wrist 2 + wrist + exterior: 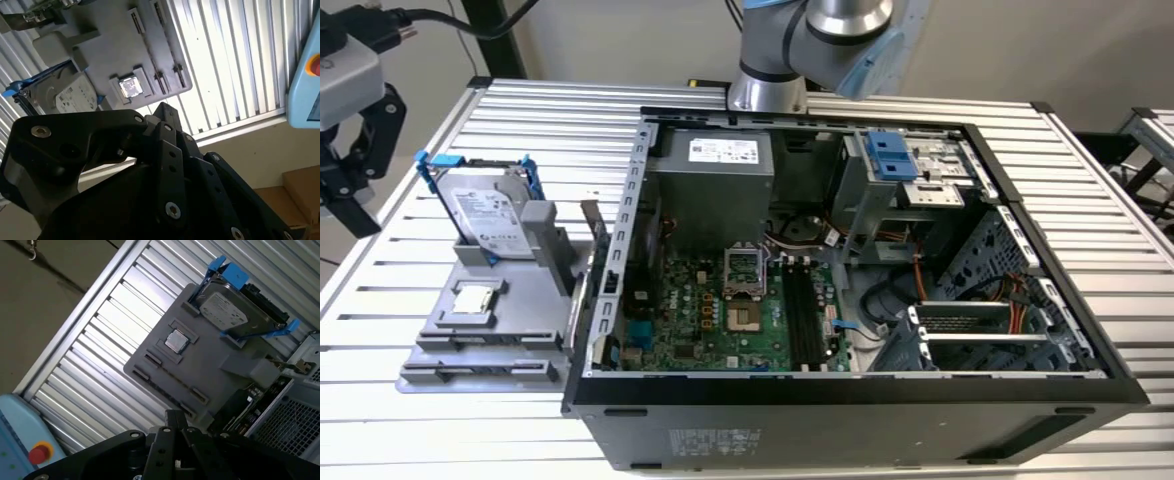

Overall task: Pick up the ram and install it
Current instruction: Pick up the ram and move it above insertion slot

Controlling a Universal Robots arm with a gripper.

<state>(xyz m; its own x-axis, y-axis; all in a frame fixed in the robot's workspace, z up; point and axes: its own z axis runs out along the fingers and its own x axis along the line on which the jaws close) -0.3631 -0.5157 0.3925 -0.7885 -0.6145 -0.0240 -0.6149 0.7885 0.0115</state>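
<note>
Alt: in the first wrist view, gripper [175,416] had its fingers together, empty, well apart from the ram [594,240]. In the exterior view you saw the ram in the long slots at the grey holder's [480,345] 6 o'clock edge.

Your arm [781,45] is silver-grey with pale blue joint caps; your claw [164,112], black links with silver screws.

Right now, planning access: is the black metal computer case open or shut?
Open: the computer case has its green motherboard exposed.
</note>
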